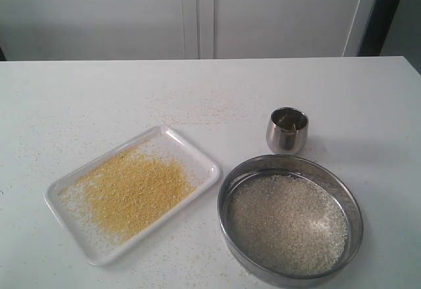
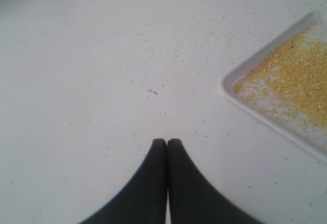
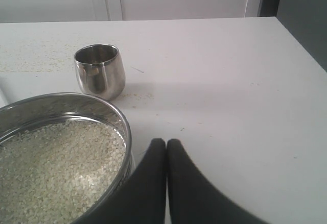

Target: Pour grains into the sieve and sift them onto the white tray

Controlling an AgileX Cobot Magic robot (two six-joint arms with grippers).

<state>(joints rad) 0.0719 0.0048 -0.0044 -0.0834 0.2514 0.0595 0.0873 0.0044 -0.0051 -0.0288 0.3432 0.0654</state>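
This looks like a plain indoor test bench, lab-like more than domestic. A broad white table [image 1: 79,98], dusted with stray granules, fills the exterior view. Behind it at 12 o'clock stand flat white panels [image 1: 263,12] with vertical seams, and a dark strip [image 1: 385,9] shows at 2 o'clock. The only furnishings are kitchen wares: a white tray [image 1: 191,149] of yellow grains [image 1: 135,193] at 8 o'clock, a sieve [image 1: 289,165] of whitish grains [image 1: 286,223] at 5 o'clock, and a small steel cup [image 1: 287,131] at 3 o'clock.
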